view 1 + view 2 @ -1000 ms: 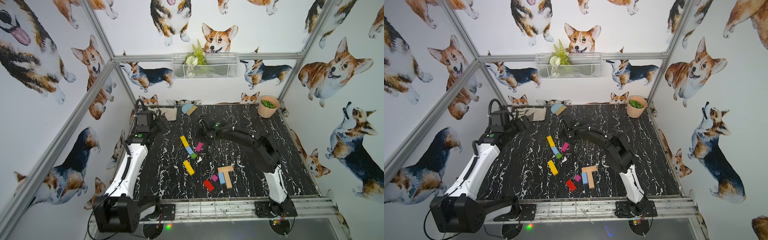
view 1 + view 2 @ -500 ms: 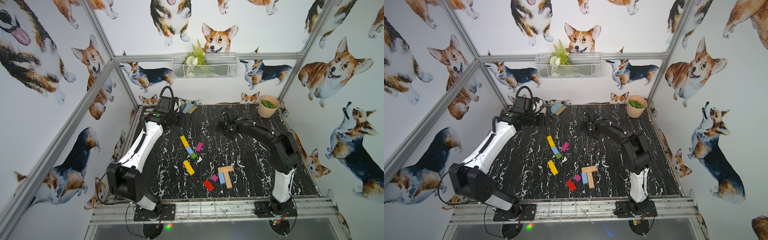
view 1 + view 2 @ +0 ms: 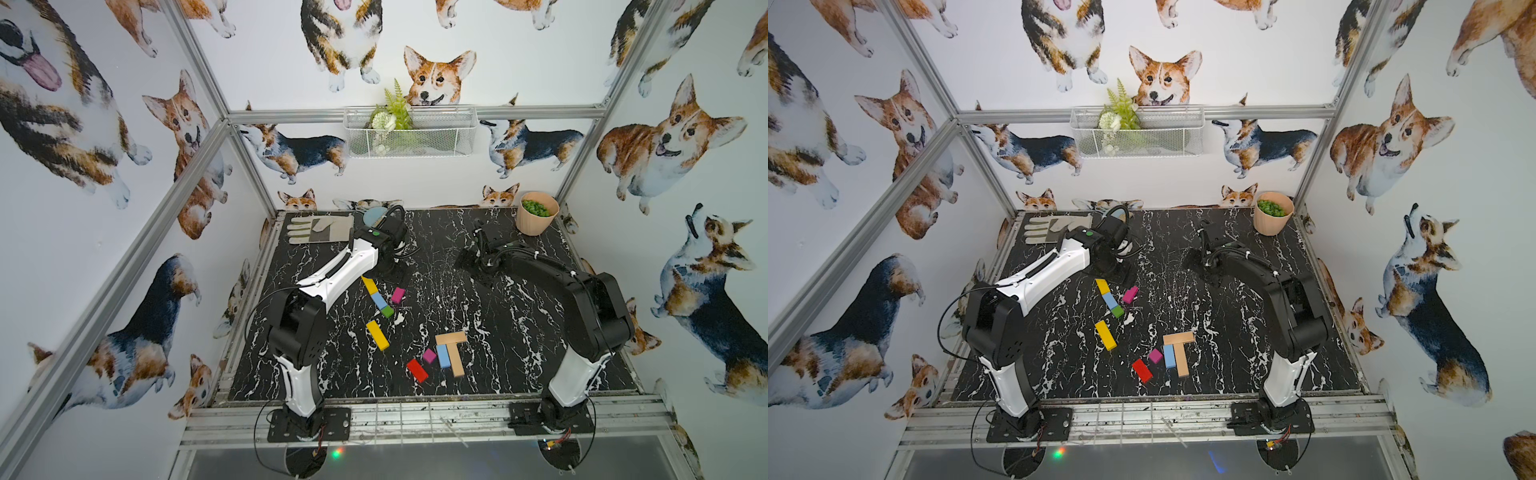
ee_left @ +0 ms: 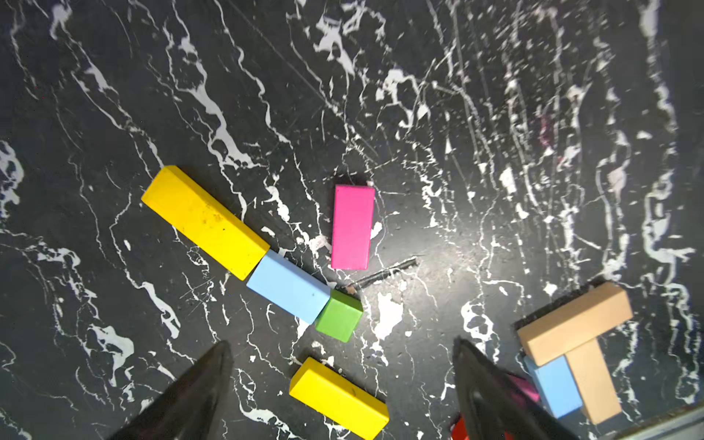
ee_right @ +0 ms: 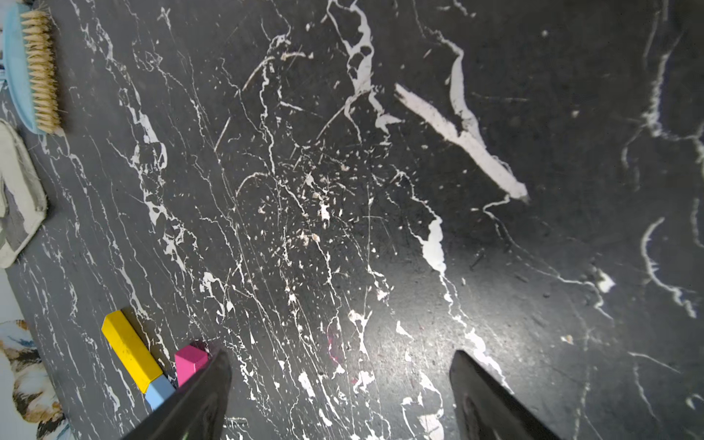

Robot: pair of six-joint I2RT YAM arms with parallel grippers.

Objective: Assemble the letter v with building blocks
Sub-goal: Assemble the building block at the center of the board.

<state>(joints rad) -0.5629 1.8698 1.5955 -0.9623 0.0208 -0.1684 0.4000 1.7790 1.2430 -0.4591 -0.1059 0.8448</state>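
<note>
Green block [image 4: 339,315] seen by L wrist cam, not R.

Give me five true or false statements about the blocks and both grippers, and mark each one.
1. The yellow bar, light blue block and green block lie end to end in one line. True.
2. The left gripper holds the larger magenta block. False: its fingers are open and empty; that block lies on the table.
3. Two tan bars form a T. True.
4. The red block sits on the tan bars. False: it lies on the table, apart from them.
5. The right gripper is open. True.
</note>
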